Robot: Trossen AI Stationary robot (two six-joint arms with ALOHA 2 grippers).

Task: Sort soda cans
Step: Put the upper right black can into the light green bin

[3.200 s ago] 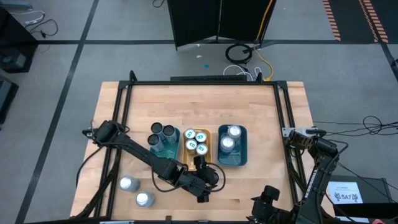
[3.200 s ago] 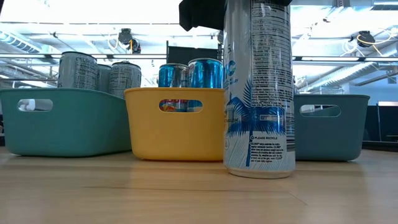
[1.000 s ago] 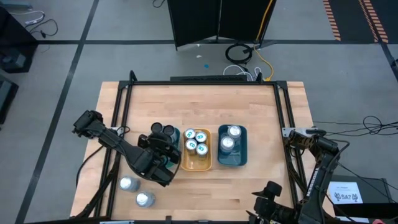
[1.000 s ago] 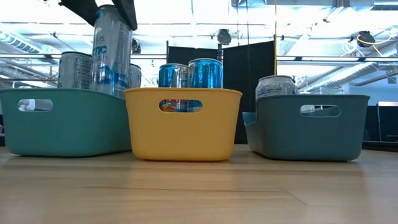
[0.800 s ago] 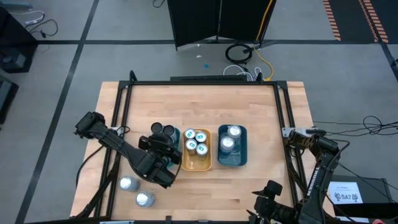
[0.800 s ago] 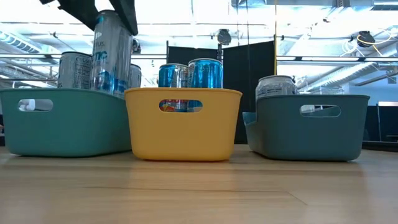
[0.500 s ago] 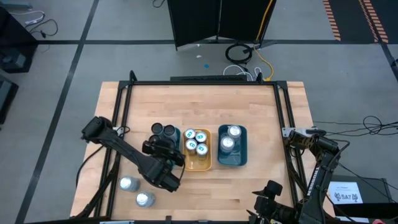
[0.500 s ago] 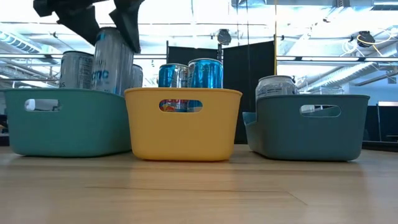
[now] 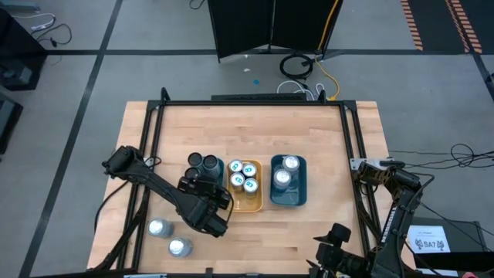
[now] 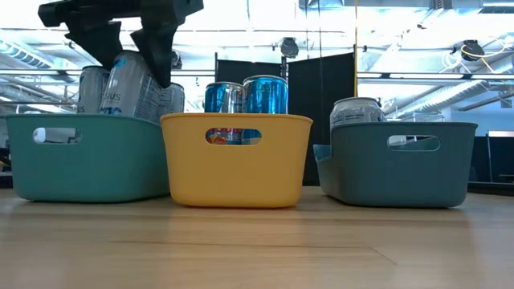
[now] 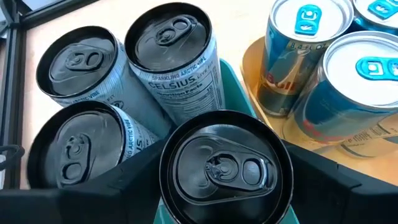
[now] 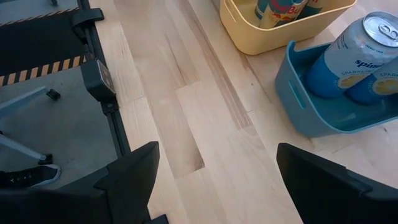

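Change since earlier: my left gripper [image 10: 128,44] has carried its black-topped can [image 11: 225,167] from the table's front middle across to the teal tray [image 10: 80,156] and lowered it partway in; in the low view the can now leans instead of standing straight.
Left gripper: clamped on the black-topped can, one finger on each side of it, over the front end of the teal tray, seen from above at [image 9: 202,202].
Held can: silver body with blue print, black lid; its lower part is hidden behind the tray wall, so I cannot tell whether it touches the tray floor.
Teal tray: left of the three trays, in the table's [image 9: 324,131] middle; three more black-topped cans [image 11: 171,43] stand in it beyond the held one.
Yellow tray [image 10: 235,160]: middle of the row, just beside the teal one; holds blue cans with blue-green tabs [image 9: 242,175].
Blue tray [image 9: 301,189]: right of the row; holds two silver-topped cans [image 9: 284,177].
Loose cans: two silver-topped cans [image 9: 160,228] stand on the table near its front left corner, apart from the trays.
Right gripper [image 12: 214,186]: fingers spread wide with nothing between them, hanging over the table's front edge toward the right, well apart from the trays.
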